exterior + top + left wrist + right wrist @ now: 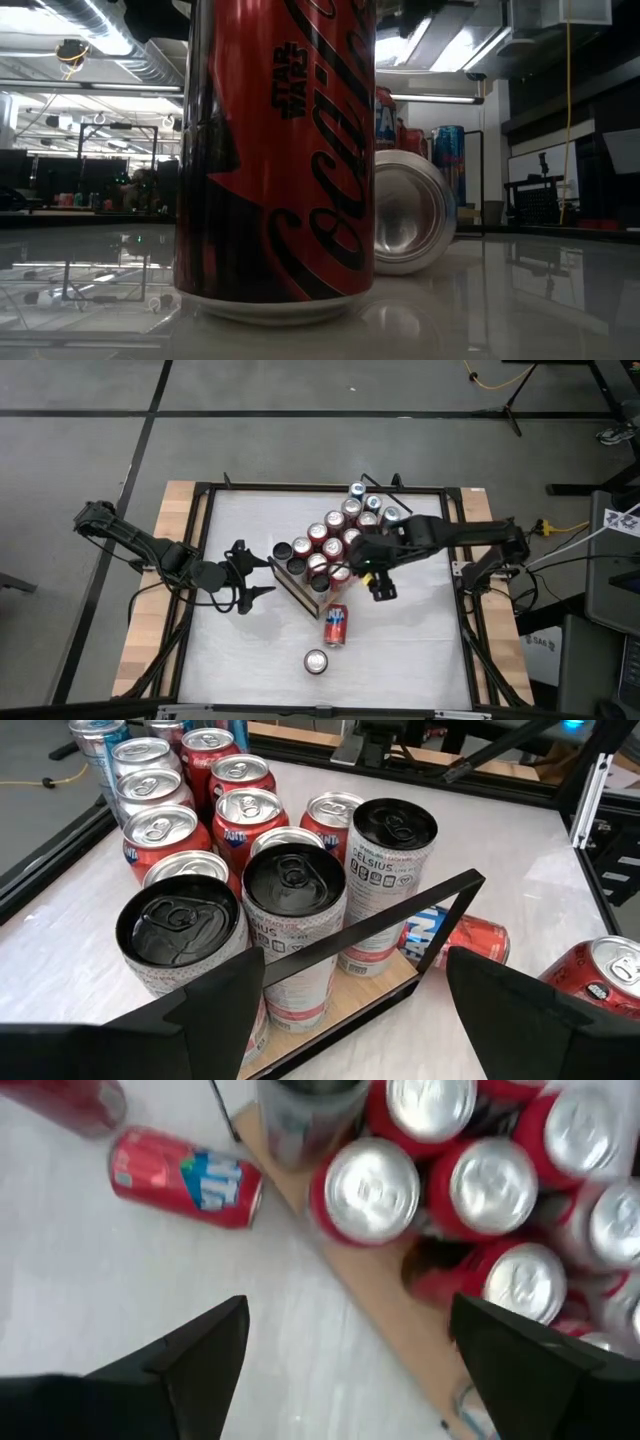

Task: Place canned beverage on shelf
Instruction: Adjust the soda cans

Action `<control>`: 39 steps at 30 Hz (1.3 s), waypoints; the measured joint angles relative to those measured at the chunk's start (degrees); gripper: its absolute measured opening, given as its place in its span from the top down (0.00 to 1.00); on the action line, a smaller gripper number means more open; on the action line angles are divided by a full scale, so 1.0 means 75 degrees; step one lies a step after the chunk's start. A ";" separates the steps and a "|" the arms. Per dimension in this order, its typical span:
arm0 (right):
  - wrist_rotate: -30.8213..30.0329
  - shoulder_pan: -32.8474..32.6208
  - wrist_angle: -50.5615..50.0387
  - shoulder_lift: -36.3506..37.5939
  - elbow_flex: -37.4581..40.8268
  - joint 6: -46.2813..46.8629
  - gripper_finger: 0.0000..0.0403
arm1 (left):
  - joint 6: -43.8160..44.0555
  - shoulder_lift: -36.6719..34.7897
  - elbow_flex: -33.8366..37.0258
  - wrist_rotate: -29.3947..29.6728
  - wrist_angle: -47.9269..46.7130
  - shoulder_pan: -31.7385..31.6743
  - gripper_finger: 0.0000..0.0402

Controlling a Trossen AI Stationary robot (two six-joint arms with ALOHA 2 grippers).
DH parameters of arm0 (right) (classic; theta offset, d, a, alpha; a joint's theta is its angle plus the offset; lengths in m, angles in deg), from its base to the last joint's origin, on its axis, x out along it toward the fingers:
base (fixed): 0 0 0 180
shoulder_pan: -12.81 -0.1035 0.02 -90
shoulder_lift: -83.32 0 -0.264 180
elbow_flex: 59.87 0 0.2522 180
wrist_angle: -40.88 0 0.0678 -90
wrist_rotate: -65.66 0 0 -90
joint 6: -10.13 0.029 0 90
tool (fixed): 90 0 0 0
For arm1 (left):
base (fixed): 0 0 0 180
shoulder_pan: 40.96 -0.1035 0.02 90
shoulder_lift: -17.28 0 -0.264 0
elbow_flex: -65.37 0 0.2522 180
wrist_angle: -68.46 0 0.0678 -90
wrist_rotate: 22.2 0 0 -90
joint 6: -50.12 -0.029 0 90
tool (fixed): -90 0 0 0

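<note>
Right tool (pixel 381 588) wide open, holding nothing, hovering over the shelf (pixel 385 1295) edge; packed cans (pixel 330 540) just beyond its fingers. Tipped red can (pixel 335 625) lies on the surface (pixel 420 650) just beside it, upright can (pixel 316 661) farther off. Left tool (pixel 252 592) open, empty, facing shelf's rail end.

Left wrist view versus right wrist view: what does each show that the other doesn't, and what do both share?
Only the left wrist view shows the black-topped Celsius cans behind the shelf's black wire rail, with the open left gripper facing that end. Only the right wrist view shows the open right gripper above the bare edge of the shelf board. Both show the packed red cans and the fallen red can on the white tabletop.
</note>
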 joint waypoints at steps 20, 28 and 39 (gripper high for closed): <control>0.0627 0.0000 0.4467 0.1330 0.4932 0.0417 0.17 | 0.0019 0.0000 0.0000 0.0000 0.0009 -0.0002 0.24; 0.0625 0.0009 0.5240 0.1330 0.5129 0.0416 0.17 | 0.0080 0.0000 0.0000 0.0000 0.0414 -0.0002 0.24; 0.0628 0.0006 0.5373 0.1330 0.5132 0.0413 0.17 | 0.1141 0.0339 0.0000 -0.0043 0.1633 0.0009 0.24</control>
